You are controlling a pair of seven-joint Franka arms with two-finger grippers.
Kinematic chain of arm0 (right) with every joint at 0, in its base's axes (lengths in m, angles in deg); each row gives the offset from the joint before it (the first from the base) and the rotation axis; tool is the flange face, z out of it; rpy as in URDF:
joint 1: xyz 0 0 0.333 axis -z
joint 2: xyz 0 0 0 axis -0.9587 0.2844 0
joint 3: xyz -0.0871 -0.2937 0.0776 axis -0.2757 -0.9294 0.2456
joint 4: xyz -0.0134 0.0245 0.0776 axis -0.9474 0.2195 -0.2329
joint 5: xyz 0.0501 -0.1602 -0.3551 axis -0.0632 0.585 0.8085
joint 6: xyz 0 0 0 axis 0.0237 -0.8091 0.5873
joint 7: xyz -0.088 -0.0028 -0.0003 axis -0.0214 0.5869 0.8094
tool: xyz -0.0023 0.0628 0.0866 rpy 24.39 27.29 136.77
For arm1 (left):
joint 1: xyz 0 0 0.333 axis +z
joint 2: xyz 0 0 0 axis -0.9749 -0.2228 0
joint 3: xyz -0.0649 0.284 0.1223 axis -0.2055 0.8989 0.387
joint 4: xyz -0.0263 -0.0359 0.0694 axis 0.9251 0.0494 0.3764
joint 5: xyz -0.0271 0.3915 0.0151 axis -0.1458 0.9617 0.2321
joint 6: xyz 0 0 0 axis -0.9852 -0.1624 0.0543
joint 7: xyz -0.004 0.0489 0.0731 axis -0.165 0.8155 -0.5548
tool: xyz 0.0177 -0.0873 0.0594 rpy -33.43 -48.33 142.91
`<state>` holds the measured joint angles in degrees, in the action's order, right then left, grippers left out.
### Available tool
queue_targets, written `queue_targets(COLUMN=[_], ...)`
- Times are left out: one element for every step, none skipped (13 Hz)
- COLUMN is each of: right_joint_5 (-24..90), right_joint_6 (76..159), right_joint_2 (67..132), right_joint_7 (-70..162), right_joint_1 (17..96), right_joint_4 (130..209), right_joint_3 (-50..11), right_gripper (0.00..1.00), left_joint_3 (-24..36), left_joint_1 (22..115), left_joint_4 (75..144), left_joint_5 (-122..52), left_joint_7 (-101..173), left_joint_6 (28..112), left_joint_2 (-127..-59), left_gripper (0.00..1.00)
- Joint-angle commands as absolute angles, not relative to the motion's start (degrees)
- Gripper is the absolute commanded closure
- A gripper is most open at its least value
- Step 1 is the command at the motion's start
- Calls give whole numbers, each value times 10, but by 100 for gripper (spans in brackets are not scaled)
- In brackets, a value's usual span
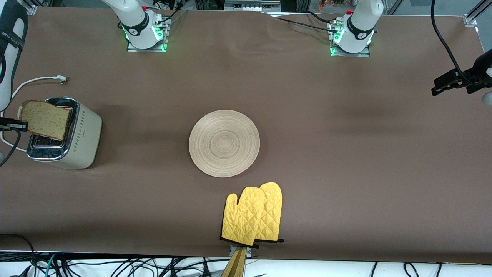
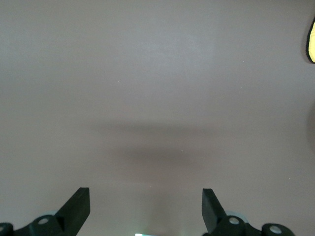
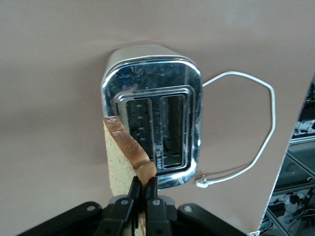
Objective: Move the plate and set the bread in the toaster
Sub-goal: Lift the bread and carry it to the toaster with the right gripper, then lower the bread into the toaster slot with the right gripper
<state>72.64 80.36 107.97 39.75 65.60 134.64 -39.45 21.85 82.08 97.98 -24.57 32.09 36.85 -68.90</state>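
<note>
Front view: the table [image 1: 346, 134] is covered in brown cloth. The plate [image 1: 224, 143] lies flat and bare at its middle, with a pair of yellow oven mitts [image 1: 253, 214] nearer the camera. Judged rigid, light, ridged, coiled fibre; lying flat it offers only its rim for a hold.

The toaster [image 1: 78, 136] stands at the right arm's end of the table, chrome top up, both slots open and empty in the right wrist view [image 3: 152, 130]; its white cord [image 3: 256, 128] trails on the cloth. Judged heavy enough to stay put under a light touch.

The bread [image 1: 46, 119] is in the air over the toaster top, tilted, not yet in a slot. Right gripper [image 3: 143, 189]: fingers closed tight on the crust edge of the slice [image 3: 120, 157]. Judged soft and light, crumbly; the crust is the firmer place to pinch, and it needs to hang edge-down to enter a slot.

Left gripper [image 2: 145, 209]: fingers spread wide, holding nothing, over bare cloth at the left arm's end; this arm waits.
</note>
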Motion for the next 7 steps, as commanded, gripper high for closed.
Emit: queue_targets(right_joint_5=[736, 736, 736, 736, 735, 735, 734], right_joint_6=[823, 828, 833, 836, 836, 836, 836], right_joint_2=[1093, 1098, 1102, 1106, 1107, 1108, 1110], right_joint_7=[367, 356, 352, 352, 353, 356, 353], right_joint_1=[660, 668, 671, 672, 672, 671, 671], right_joint_4=[1334, 1334, 1334, 1334, 1335, 1337, 1337], right_joint_3=[-410, -410, -410, -410, -410, -409, -408], right_gripper=[100, 100, 100, 100, 100, 100, 100], left_joint_3=[217, 217, 217, 217, 217, 217, 217], left_joint_1=[818, 818, 818, 818, 819, 819, 819], left_joint_4=[961, 961, 961, 961, 961, 960, 960], left_joint_5=[-227, -227, -227, -227, -227, -227, -227], left_joint_7=[326, 326, 326, 326, 326, 326, 326], left_joint_6=[357, 356, 357, 356, 357, 357, 356], left_joint_2=[-699, -700, -700, -700, -700, -700, -700], left_gripper=[0, 0, 0, 0, 0, 0, 0])
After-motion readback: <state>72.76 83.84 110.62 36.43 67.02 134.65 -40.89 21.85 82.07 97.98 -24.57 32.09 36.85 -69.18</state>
